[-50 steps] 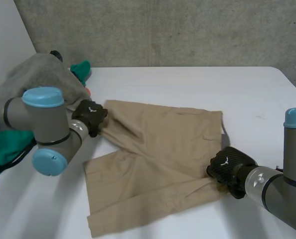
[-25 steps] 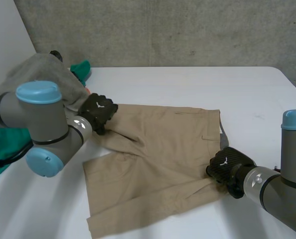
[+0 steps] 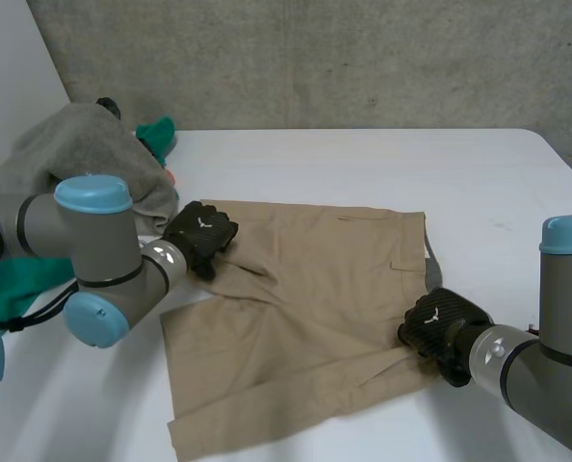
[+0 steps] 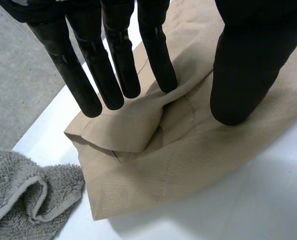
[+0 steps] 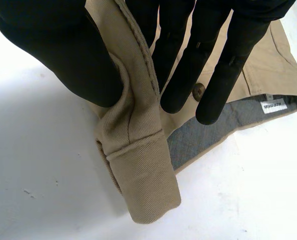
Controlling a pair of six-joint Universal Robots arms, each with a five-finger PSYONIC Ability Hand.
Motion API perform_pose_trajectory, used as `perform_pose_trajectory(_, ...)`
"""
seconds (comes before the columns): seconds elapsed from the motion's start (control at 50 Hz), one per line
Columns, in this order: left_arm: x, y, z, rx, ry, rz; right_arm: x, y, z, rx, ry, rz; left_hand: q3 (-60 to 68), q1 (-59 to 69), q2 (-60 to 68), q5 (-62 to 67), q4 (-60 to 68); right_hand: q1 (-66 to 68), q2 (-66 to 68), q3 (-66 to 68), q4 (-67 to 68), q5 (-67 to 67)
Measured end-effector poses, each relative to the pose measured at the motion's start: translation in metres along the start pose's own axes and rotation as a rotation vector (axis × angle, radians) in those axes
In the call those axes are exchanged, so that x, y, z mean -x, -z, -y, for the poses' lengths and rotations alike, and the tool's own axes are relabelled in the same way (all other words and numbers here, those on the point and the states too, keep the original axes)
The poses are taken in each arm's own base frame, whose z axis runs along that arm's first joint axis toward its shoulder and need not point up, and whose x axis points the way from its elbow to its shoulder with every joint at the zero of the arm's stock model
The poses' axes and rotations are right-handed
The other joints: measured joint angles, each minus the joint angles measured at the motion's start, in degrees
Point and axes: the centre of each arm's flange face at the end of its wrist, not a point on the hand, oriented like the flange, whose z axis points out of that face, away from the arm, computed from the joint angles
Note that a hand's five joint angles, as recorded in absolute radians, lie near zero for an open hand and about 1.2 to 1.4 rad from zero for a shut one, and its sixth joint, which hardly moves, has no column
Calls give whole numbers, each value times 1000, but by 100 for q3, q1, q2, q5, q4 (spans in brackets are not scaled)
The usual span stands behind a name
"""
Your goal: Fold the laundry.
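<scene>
Fingers point(image 5: 188, 65) round shorts point(image 3: 305, 298): R hand point(image 3: 440, 322).

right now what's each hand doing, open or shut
Left hand: half open, over a fold of the khaki shorts near a corner.
Right hand: shut, pinching the shorts' waistband edge.

Shorts label point(image 5: 274, 105) — print illegible
</scene>
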Motion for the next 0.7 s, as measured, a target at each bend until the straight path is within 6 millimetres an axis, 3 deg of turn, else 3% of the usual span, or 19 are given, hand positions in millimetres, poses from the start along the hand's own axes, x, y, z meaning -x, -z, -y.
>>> perform_pose_trajectory(0.16, 0, -9, -3, -4, -1, 1, -2, -1, -1, 3, -4, -5, 308, 270, 323, 310, 325, 0, 0, 0, 0, 0)
perform_pose_trajectory(0.24, 0, -12, -4, -5, -1, 2, -4, -2, -2, 4, -8, -13, 997, 1070, 1057, 981, 1050, 0, 0, 0, 0, 0)
perform_pose_trajectory(0.26, 0, -13, -4, -5, -2, 3, -5, -2, -2, 3, -9, -17, 2165, 2179, 2207, 2113, 2238, 0, 0, 0, 0, 0)
perform_pose_trajectory(0.42, 3, -13, -3, 8, -6, 22, -8, -3, -2, 0, -11, -28, 2613, 2292, 2675, 2374, 2707, 0, 0, 0, 0, 0)
perform_pose_trajectory(0.54, 14, -4, 5, 33, -10, 83, -8, -3, -2, -2, -10, -29, 2613, 2293, 2675, 2374, 2724, 0, 0, 0, 0, 0)
perform_pose_trajectory(0.58, 28, 10, 17, 50, -11, 146, -8, -3, -2, -3, -9, -30, 2614, 2294, 2675, 2374, 2725, 0, 0, 0, 0, 0)
perform_pose_trajectory(0.7, 36, 33, 28, 65, -6, 189, -7, -2, -1, -4, -8, -29, 2614, 2313, 2683, 2374, 2726, 0, 0, 0, 0, 0)
